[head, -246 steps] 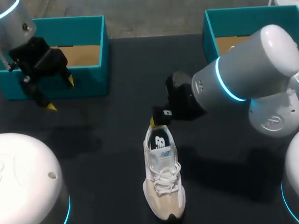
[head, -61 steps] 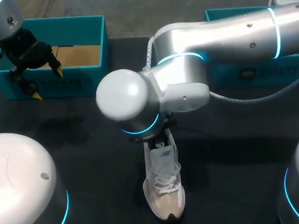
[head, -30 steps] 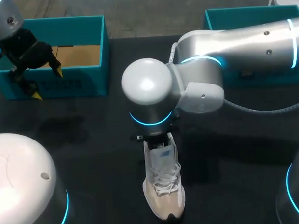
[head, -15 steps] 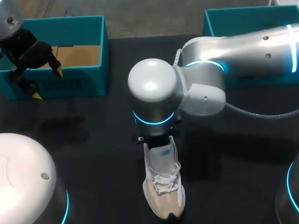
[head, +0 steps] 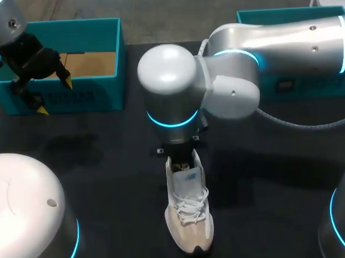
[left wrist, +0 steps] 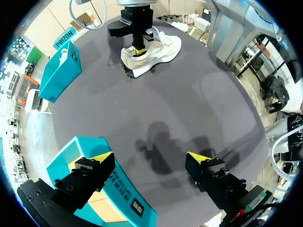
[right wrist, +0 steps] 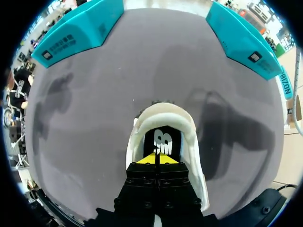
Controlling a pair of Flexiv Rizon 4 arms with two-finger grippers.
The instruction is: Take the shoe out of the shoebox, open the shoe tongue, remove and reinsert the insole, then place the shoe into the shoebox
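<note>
A white and beige sneaker (head: 189,213) lies on the dark table, toe toward the near edge, laces tied. Its heel opening (right wrist: 161,137) shows a black insole with a white logo. My right gripper (right wrist: 156,158) is shut, its yellow tips pressed together and pointing down into that opening, just over the insole. The left wrist view shows the same gripper (left wrist: 138,48) standing upright in the shoe (left wrist: 154,49). My left gripper (left wrist: 150,158) hangs open and empty at the far left, over the front wall of the left teal shoebox (head: 90,58).
A second teal shoebox (head: 288,23) stands at the far right, partly behind my right arm (head: 233,70). The left box shows a bare cardboard floor. Large white arm bases fill the near corners (head: 28,213).
My right arm's elbow has swung slightly left and away while its gripper stays at the shoe's heel opening. The shoe has not moved; the left arm has shifted slightly sideways.
</note>
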